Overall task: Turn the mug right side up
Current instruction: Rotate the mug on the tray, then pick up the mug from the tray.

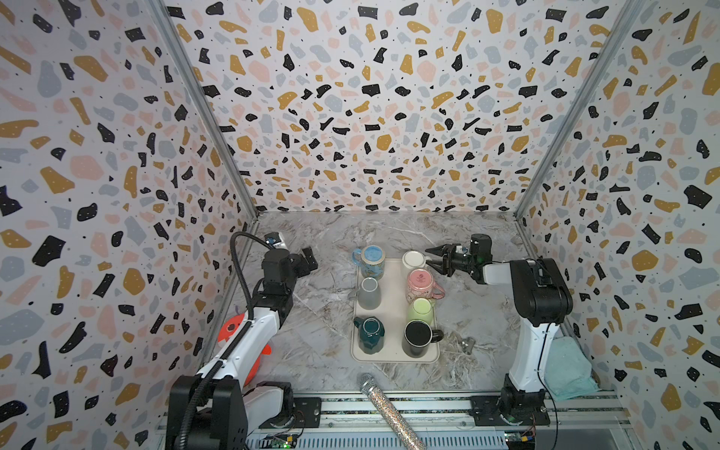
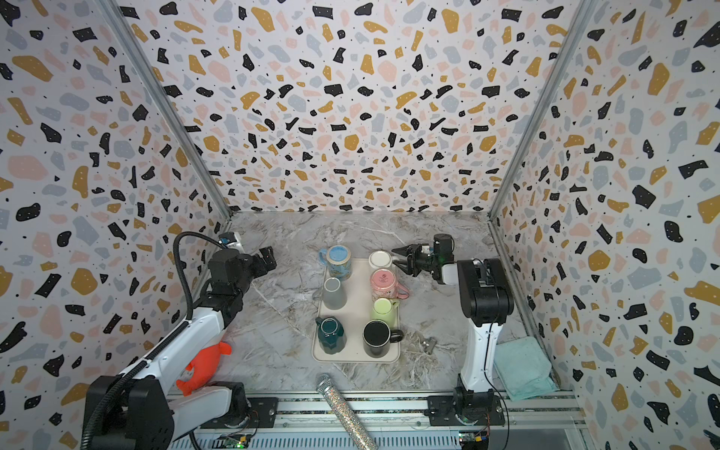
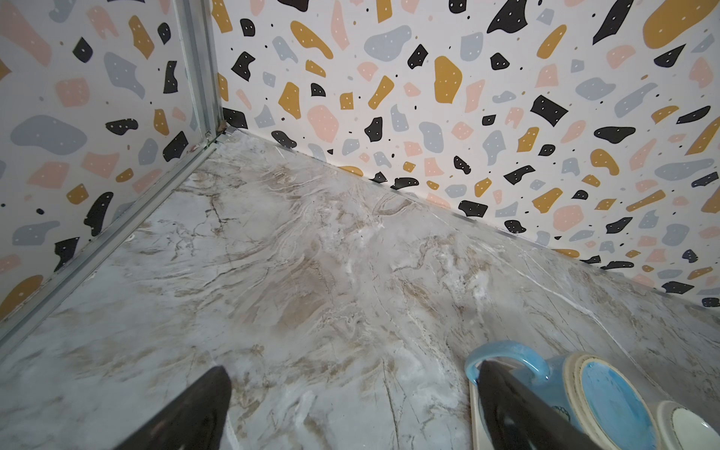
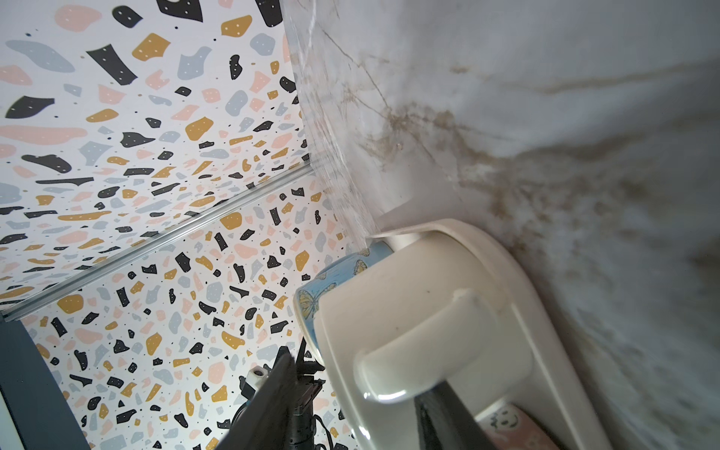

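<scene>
— What sort of place are we looking at?
— It's looking like a robot test booth. Speckled walls (image 1: pixel 350 97) are closing in a marble-look table (image 1: pixel 311 331) on three sides. A left arm (image 1: pixel 249 331) and a right arm (image 1: pixel 533 350) are standing on a metal rail (image 1: pixel 440 405) at the near side of the tray (image 1: pixel 393 296).

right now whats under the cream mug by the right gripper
The cream mug sits upside down on a back corner of the tray, which lies on the marble table. Its inside is covered.
</scene>
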Available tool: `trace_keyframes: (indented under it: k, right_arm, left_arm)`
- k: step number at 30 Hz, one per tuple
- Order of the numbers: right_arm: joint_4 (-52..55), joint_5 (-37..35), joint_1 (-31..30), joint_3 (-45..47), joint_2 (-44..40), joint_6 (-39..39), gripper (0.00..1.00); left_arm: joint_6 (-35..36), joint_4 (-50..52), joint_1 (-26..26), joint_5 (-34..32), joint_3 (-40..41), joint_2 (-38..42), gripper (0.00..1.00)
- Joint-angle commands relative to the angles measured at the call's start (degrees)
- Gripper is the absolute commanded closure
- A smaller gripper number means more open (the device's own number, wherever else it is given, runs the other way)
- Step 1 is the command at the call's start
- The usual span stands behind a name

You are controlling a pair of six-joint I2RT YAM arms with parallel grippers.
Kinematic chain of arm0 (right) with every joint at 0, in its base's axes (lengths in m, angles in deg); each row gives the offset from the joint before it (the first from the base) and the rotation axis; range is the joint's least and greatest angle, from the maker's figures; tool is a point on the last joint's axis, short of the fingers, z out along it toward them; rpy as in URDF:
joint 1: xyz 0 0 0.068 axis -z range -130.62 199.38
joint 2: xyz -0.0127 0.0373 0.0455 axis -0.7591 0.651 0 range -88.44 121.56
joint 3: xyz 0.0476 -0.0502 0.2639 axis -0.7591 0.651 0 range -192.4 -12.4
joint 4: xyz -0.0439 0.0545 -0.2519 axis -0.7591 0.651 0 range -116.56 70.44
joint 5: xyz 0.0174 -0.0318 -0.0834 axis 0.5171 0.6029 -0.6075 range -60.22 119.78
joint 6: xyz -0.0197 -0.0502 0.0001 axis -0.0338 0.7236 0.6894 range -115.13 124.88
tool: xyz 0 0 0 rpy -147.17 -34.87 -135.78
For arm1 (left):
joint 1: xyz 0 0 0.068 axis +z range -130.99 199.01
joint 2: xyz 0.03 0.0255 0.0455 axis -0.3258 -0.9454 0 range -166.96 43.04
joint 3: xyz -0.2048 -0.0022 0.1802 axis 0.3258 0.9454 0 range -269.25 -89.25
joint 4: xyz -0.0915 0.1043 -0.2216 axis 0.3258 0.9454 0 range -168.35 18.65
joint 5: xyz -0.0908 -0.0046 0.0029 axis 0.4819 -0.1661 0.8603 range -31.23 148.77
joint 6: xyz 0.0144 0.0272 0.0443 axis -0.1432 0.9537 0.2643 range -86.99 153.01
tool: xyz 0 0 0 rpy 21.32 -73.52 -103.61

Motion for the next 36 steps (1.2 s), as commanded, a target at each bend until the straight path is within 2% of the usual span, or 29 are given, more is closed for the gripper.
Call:
trace_keyframes:
  k: [1,30,36]
  right_arm:
    - [-1.95,-0.88,-0.42,-2.18,0.56,-0.91,0.50]
    - [-11.07,-2.06,-1.93,-3.13,4.85,-5.79,0.59]
    - [-11.69,-2.02,-2.02,-3.98,5.92,-6.14,0.69]
  left_arm:
    - [-0.13,-0.55,0.34,-0.73,-0.80,-0.28,0.00]
    - [0.18,-0.53,0.34,-0.90,-1.06,-1.24,0.00]
    - [0.22,-0.33,0.35,-0.94,-0.97,-1.21,0.00]
